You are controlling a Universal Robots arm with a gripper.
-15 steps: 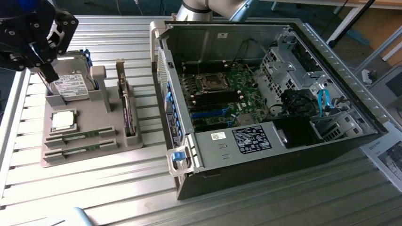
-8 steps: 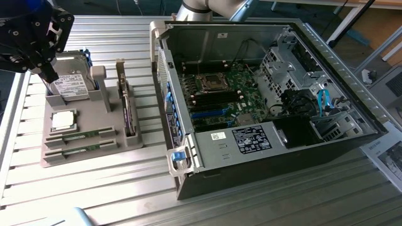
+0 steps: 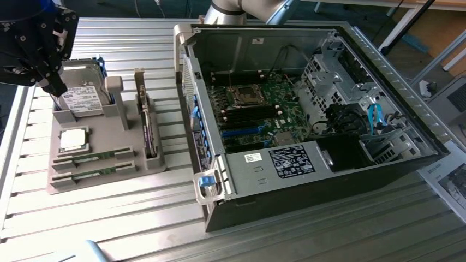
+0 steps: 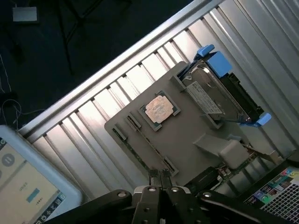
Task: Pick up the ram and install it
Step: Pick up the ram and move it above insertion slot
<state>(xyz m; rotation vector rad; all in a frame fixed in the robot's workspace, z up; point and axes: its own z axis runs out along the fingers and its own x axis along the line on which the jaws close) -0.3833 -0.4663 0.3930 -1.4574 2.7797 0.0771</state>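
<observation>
Two rams, thin green sticks, lie flat in slots at the front of the grey holder block [image 3: 109,139]: one ram [image 3: 95,158] sits just behind the other ram [image 3: 93,174]. In the wrist view a ram [image 4: 148,142] runs along the block's edge beside the silver processor. My gripper [image 3: 55,89] hangs high over the block's far corner at the exterior view's left, by the hard drive. Its fingers [image 4: 154,176] are pressed together, the gripper [image 4: 159,176] shut on nothing. The open computer case [image 3: 306,109] shows its motherboard [image 3: 258,117] with memory slots.
The block also carries a hard drive [image 3: 84,98] in a blue frame, a silver processor [image 3: 74,139] and an upright dark expansion card [image 3: 148,131]. The slatted metal table [image 3: 131,218] ends near the block. A tablet [image 4: 28,186] lies on the table near the block.
</observation>
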